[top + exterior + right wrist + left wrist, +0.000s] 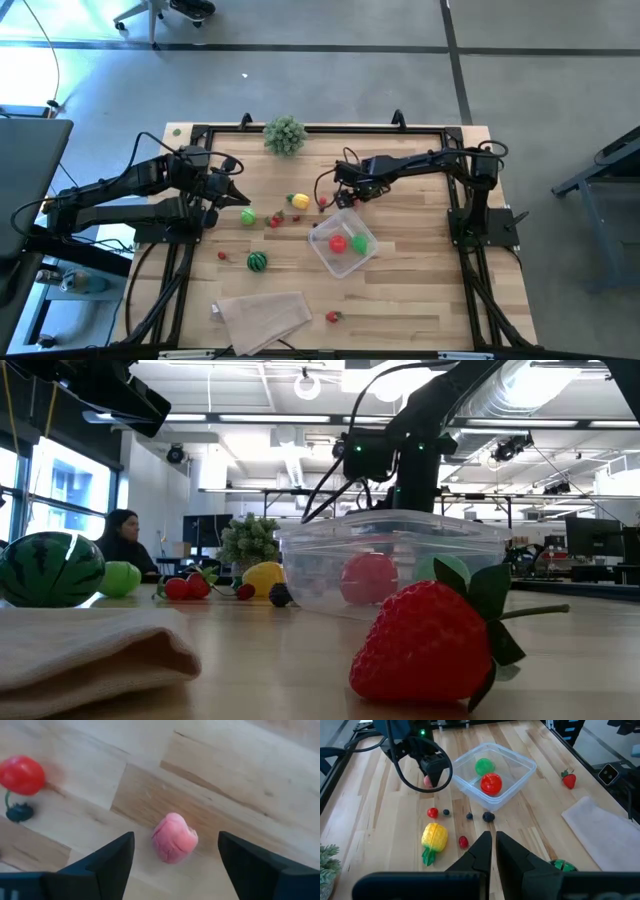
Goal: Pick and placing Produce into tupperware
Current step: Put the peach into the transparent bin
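A small pink, lumpy toy piece of produce [174, 838] lies on the pale wooden table [420, 300], framed between the two dark fingers of the right gripper [175, 852], which stand well apart on either side of it and do not touch it. Nothing is held. In the left wrist view the same gripper [436, 772] hangs low over the pink piece [427, 780], just beside the clear rectangular plastic tupperware [343, 243].

That container already holds a round red toy fruit [491, 783] and a green one [483, 766]. More produce is scattered beside it: a yellow corn-like piece with green leaves [433, 840], small red pieces [432, 812] and dark berries [488, 816]. A striped dark green watermelon ball [257, 261] and a red toy strawberry [430, 645] lie farther off, near a folded beige cloth [262, 315].

The left gripper [492, 845] waits across the table with its fingers pressed together, empty.

The step in hand appears to be the grasp of the pink piece. To do it well, the right gripper should probably settle until its fingertips flank the widest part, stay centred so neither finger nudges the piece aside, then close gently; the rounded shape could squirt out of an off-centre pinch. The lift must clear the container wall close by.
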